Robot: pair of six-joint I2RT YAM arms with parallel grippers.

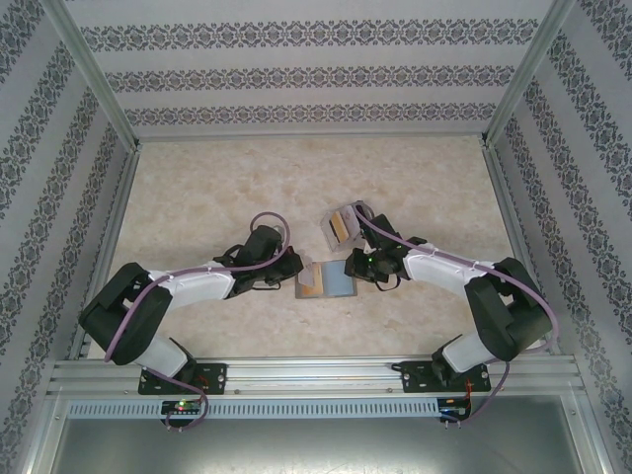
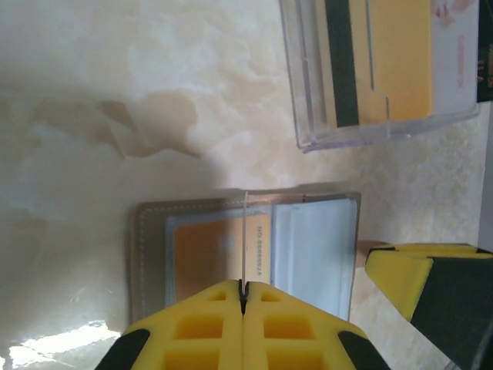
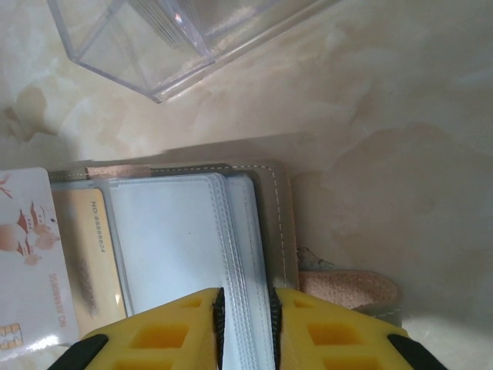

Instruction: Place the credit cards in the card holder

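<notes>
**Two Arms Meet Over an Open Card Holder**

The grey card holder [image 1: 339, 282] lies open mid-table [image 1: 197, 197], just this side of a clear box [image 1: 341, 225] with cards [image 2: 400, 54] in it. The left gripper [image 2: 243, 287] is clamped on a thin card [image 2: 244, 231], edge-on over the fold. An orange card [image 2: 204, 258] sits in the left pocket. The right gripper [image 3: 245, 301] stands narrow at the clear sleeves [image 3: 177, 239]; whether it pinches them, I cannot tell.

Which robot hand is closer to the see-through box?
Right. The right gripper grips the card holder at its right edge, close by the clear box. The left gripper pinches a white card from the left, farther away.
</notes>
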